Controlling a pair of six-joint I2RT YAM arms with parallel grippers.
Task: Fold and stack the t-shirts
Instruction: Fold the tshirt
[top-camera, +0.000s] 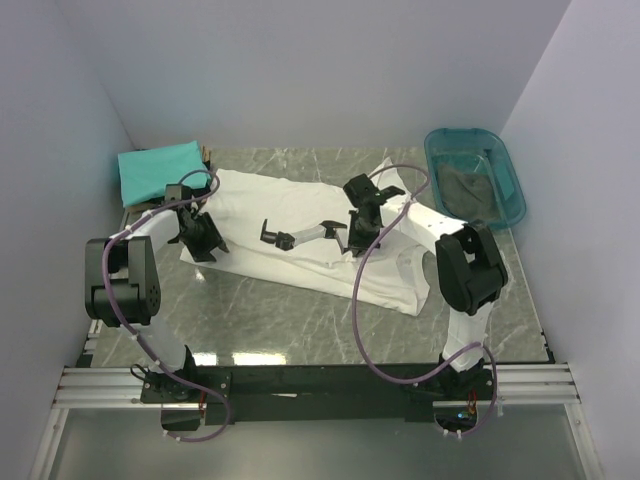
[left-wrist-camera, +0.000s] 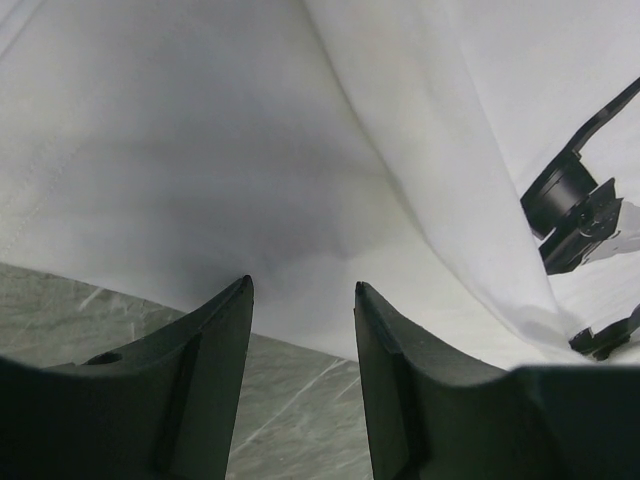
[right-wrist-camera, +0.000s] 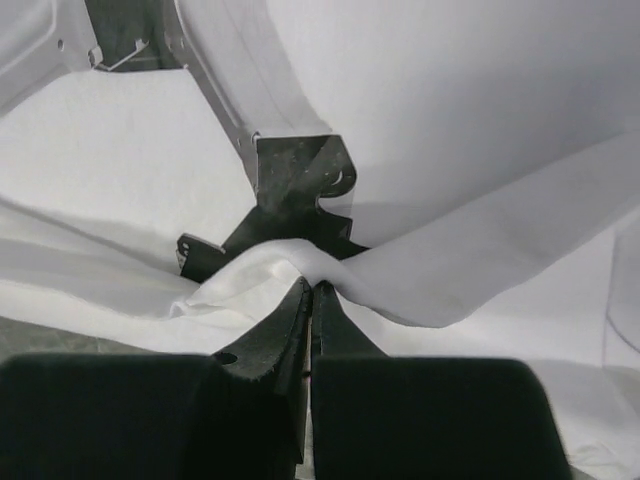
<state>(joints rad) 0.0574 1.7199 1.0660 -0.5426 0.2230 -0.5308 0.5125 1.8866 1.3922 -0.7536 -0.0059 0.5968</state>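
White shirt (top-camera: 262, 205) lies spread on the table (top-camera: 300, 318), robot-arm print (top-camera: 300, 236) up; right gripper (right-wrist-camera: 312, 292) pinches a fold by the print; left gripper (left-wrist-camera: 303, 295) stands spread at the edge, seemingly holding nothing

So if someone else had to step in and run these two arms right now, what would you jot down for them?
Right gripper: shut, pinching a raised fold of the white t-shirt.
Left gripper: open, at that shirt's near left edge, gripping nothing.
Teal t-shirt: folded, far left corner of the table.
Dark cloth, probably the black shirt, lies in the tub.
Done: the teal one looks folded.
Left: fold the white one, then the dark one, and stack all three.
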